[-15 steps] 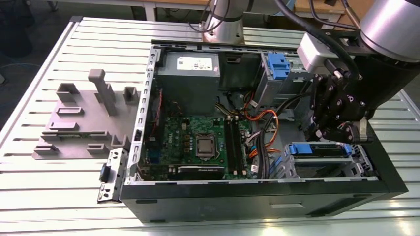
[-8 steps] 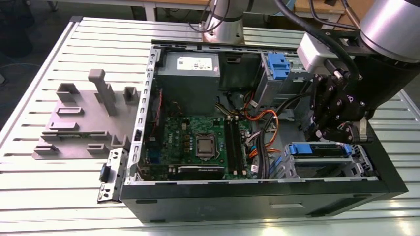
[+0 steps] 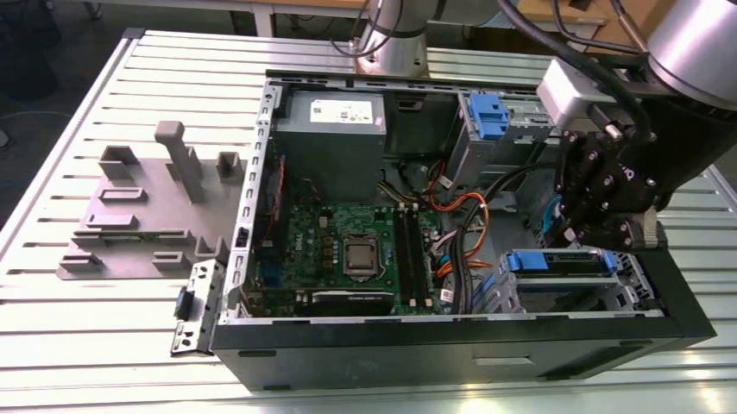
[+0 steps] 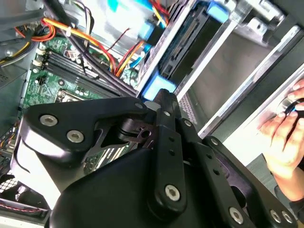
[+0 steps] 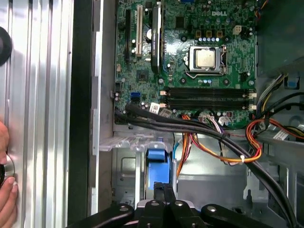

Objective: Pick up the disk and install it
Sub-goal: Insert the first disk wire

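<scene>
1. A grey fixture block point(image 3: 144, 216) sits on the slatted metal counter point(image 3: 69, 328) at the exterior view's left, beside the open computer case point(image 3: 461, 341).
2. The disk point(image 3: 561, 263), blue-framed, lies in the drive cage by the case's right wall.
3. The end effector point(image 3: 599, 237) hangs just above it; its grip cannot be told.
4. Both wrist views show a person's hand point(image 4: 285, 137) outside the case.

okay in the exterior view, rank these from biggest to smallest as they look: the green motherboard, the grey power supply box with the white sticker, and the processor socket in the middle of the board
1. Green motherboard.
2. Grey power supply box, close behind in apparent area; it lies farther from the camera, so the gap is uncertain.
3. Processor socket, clearly smallest.
</scene>
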Controlling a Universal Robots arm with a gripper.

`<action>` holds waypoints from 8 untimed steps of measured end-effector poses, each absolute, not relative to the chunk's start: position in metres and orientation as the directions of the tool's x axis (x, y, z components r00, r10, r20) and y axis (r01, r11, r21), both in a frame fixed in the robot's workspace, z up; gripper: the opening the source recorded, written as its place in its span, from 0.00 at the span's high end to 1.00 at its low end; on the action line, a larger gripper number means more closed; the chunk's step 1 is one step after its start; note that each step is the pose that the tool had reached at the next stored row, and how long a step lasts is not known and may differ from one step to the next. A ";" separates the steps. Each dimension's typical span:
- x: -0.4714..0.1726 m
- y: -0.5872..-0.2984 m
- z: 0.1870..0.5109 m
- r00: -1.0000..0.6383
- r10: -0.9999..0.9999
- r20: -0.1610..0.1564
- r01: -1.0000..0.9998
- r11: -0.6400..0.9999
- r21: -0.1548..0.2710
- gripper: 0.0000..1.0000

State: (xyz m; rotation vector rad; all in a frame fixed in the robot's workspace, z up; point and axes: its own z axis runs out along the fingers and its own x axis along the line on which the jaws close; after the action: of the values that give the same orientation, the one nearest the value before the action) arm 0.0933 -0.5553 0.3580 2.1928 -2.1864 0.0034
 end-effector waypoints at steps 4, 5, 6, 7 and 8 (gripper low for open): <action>0.105 -0.555 0.358 0.004 -0.999 0.033 -0.999 -0.002 0.037 0.89; 0.107 -0.555 0.358 0.004 -0.999 0.033 -0.999 -0.002 0.038 0.89; 0.110 -0.555 0.357 0.004 -0.999 0.033 -0.999 -0.002 0.039 0.89; 0.113 -0.555 0.357 0.004 -0.999 0.033 -0.999 -0.002 0.040 0.89; 0.116 -0.555 0.357 0.004 -0.999 0.033 -0.999 -0.002 0.041 0.89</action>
State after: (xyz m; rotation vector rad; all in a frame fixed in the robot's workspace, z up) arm 0.1162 -0.5553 0.3572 2.1875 -2.1808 -0.0082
